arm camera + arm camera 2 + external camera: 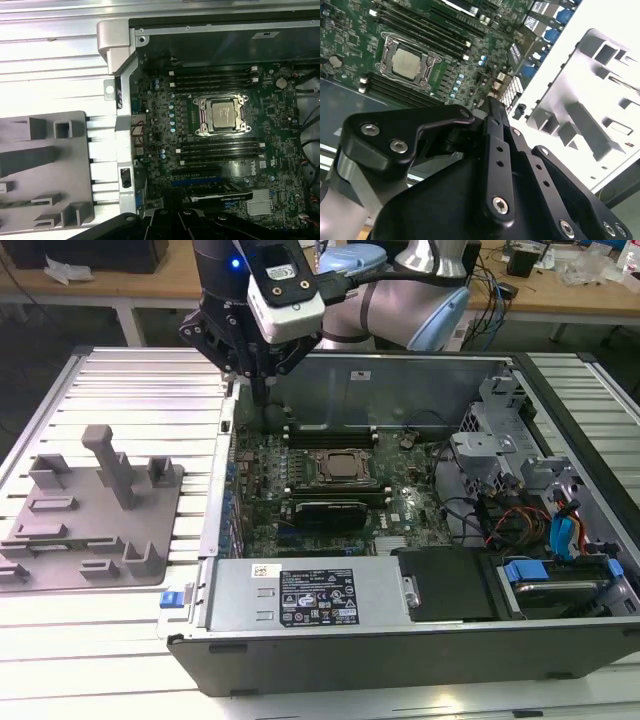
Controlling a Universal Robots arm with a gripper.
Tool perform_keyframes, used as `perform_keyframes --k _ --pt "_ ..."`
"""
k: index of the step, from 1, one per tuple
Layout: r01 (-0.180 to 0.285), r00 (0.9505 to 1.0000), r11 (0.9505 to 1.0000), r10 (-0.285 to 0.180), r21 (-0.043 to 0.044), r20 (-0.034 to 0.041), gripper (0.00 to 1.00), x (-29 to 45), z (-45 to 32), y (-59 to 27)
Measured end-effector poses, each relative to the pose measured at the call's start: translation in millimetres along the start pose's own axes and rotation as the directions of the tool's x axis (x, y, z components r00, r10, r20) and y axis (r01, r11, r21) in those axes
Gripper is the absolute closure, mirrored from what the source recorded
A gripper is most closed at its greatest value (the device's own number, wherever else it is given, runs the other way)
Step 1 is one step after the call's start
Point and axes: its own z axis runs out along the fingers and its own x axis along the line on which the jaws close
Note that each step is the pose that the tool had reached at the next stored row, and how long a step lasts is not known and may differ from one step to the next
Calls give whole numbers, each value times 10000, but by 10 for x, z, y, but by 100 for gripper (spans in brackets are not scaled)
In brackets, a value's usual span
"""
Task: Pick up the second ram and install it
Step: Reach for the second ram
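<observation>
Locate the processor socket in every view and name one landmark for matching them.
Exterior view: the processor socket sits mid-motherboard inside the open case, between two banks of black memory slots.
Second wrist view: the socket lies between the same slot banks.
First wrist view: the socket lies between the slot banks, inside the case wall.
Shared landmark: the grey holder plate outside the case.
</observation>
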Motion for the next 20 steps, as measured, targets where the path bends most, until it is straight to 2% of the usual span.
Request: perform_keyframes --k 2,8,18,20 --pt "-1 10000 10000 1 0 0 92 89 -2 -6" --pt "-1 10000 10000 1 -1 0 92 265 -6 -19" --pt "-1 10000 10000 1 0 0 92 618 -14 -44" --pt "-1 10000 10000 1 0 0 92 657 -15 -47"
